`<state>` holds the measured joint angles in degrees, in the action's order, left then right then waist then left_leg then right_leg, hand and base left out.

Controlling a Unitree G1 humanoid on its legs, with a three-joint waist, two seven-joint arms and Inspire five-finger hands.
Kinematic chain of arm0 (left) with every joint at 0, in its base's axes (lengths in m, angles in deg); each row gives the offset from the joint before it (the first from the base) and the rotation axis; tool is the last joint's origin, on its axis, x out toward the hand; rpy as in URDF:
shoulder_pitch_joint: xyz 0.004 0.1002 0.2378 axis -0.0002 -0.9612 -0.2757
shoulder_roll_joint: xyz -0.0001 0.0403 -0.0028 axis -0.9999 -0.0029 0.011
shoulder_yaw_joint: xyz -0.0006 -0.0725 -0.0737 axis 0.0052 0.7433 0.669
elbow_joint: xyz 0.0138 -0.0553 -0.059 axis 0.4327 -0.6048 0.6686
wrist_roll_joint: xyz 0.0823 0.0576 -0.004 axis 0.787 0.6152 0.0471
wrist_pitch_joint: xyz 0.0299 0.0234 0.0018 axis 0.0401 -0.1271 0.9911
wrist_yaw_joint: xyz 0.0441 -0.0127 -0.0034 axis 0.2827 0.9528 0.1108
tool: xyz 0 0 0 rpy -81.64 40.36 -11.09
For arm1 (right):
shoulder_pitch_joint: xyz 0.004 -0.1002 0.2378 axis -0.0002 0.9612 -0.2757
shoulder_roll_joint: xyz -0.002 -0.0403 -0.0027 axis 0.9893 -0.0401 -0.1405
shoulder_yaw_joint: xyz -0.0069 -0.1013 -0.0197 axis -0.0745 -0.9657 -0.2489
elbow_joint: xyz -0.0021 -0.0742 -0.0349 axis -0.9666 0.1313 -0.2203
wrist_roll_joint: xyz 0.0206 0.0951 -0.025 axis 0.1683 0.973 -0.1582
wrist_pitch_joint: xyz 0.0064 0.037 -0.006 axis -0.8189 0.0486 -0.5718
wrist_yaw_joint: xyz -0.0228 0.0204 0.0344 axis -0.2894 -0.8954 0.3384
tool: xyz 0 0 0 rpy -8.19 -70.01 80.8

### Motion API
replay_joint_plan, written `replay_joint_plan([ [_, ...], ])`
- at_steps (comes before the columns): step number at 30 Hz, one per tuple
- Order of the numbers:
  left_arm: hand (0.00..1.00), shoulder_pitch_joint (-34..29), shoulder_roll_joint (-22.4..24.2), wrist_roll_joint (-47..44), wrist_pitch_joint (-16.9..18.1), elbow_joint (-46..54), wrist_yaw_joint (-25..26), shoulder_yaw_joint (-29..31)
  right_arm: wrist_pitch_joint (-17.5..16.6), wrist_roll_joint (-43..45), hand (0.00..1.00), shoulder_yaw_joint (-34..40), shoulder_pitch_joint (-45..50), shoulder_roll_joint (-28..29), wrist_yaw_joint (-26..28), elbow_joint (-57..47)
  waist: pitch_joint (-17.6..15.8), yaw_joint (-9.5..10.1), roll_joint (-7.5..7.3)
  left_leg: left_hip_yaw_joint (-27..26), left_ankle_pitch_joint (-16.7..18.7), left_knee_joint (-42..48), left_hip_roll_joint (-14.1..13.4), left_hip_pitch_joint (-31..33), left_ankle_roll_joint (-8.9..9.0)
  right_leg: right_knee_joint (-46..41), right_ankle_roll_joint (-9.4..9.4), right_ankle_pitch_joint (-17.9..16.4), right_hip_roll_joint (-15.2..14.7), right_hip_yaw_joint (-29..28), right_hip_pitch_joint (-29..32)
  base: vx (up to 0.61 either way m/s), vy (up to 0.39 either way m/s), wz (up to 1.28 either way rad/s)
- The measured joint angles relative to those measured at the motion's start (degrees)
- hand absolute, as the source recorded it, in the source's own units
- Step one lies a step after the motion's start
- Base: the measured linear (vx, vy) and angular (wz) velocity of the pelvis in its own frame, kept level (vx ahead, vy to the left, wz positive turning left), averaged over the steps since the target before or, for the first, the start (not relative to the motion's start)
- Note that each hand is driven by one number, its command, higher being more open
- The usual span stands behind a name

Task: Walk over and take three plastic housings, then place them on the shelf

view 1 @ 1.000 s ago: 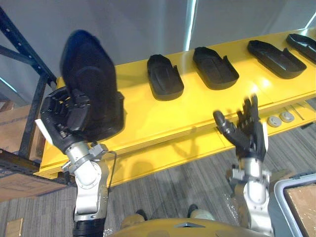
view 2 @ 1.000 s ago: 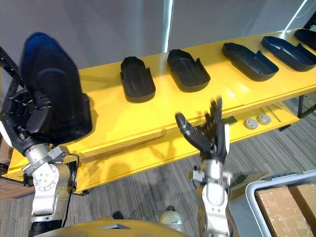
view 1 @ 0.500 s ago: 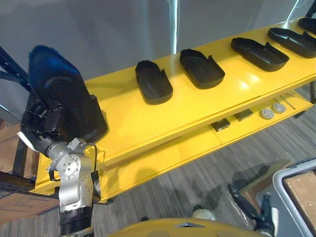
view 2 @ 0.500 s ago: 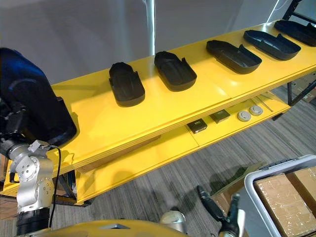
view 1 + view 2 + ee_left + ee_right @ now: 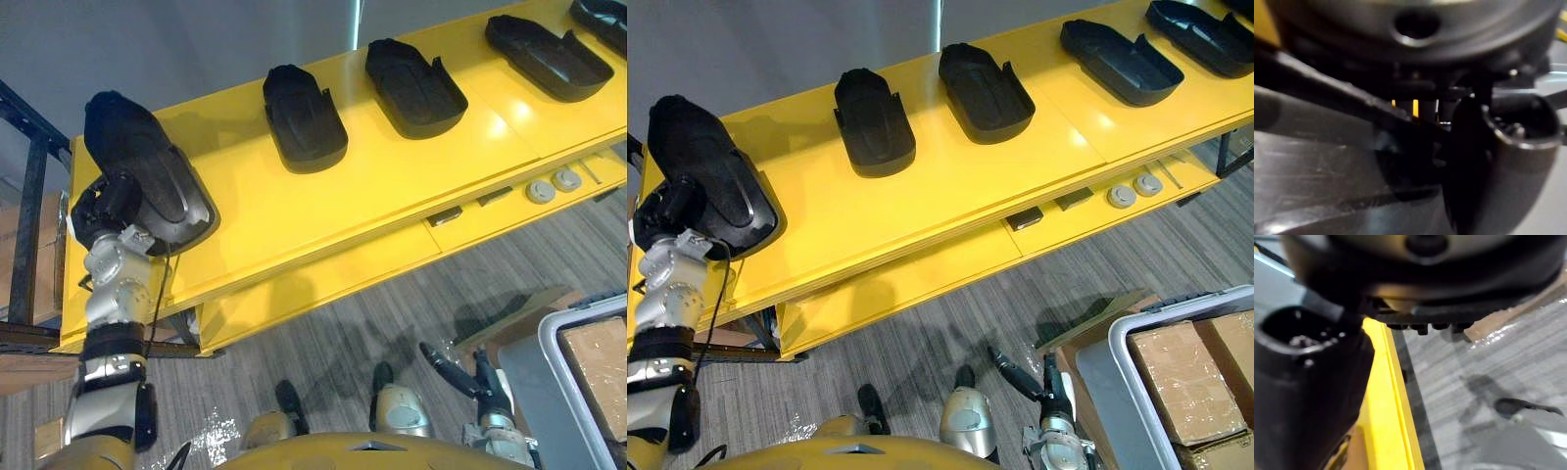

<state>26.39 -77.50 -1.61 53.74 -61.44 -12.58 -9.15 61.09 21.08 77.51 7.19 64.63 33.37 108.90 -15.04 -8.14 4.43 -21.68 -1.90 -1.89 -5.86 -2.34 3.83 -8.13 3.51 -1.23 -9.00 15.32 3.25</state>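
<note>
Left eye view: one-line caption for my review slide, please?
Left hand grips a black housing at the yellow shelf's left end; other housings lie along it; right hand hangs open.

The black housing gripped by the left hand looked like moulded plastic, matt with a faint sheen along its rim. The other housings had the same dull black plastic finish. The yellow table was smooth, painted and glossy, reflecting soft light. The floor was grey ribbed carpet, rough-looking. The shelf frame seemed dark painted metal. The boxes were plain brown cardboard, in a smooth grey plastic bin.
</note>
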Motion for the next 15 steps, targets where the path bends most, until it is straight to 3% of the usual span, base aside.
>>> replay_joint_plan([
  [4,0.0,5.0,-1.5,0.7,-1.8,-1.3,-0.8,-2.2,0.1,0.1,1.0,-3.2,-1.4,0.1,1.2,1.5,-2.0,0.24,-0.19,0.8,0.3,1.8,-0.4,2.3,0.33,-1.4,-0.11,-0.2,-0.2,0.4,1.5,-0.04,-0.014,0.09],
  [7,0.0,8.8,-3.3,2.7,-2.9,-2.5,-1.2,-4.5,0.1,2.0,1.0,-4.4,-3.1,0.1,0.7,1.5,-3.4,0.12,-1.3,1.7,0.2,2.8,-0.7,3.4,0.29,-2.7,-0.44,-0.7,-0.3,1.3,2.1,-0.06,-0.025,0.14],
  [8,1.0,10.1,-3.6,2.8,-3.3,-2.7,-1.6,-5.3,0.1,2.4,1.0,-4.7,-3.3,0.0,0.2,1.0,-3.6,0.21,-1.5,1.9,0.2,2.9,-0.8,3.9,0.26,-2.9,-0.45,-0.8,-0.4,1.6,2.4,-0.06,-0.024,0.14],
  [15,1.0,12.8,-5.4,7.9,-3.5,-4.7,-2.8,-9.0,0.4,2.4,1.0,-6.3,-4.1,-0.4,-0.6,1.0,-4.5,0.14,-1.68,1.9,0.2,2.5,-0.7,4.0,0.15,-3.1,-0.45,-0.8,-0.7,1.6,2.6,-0.01,-0.002,0.01],
])
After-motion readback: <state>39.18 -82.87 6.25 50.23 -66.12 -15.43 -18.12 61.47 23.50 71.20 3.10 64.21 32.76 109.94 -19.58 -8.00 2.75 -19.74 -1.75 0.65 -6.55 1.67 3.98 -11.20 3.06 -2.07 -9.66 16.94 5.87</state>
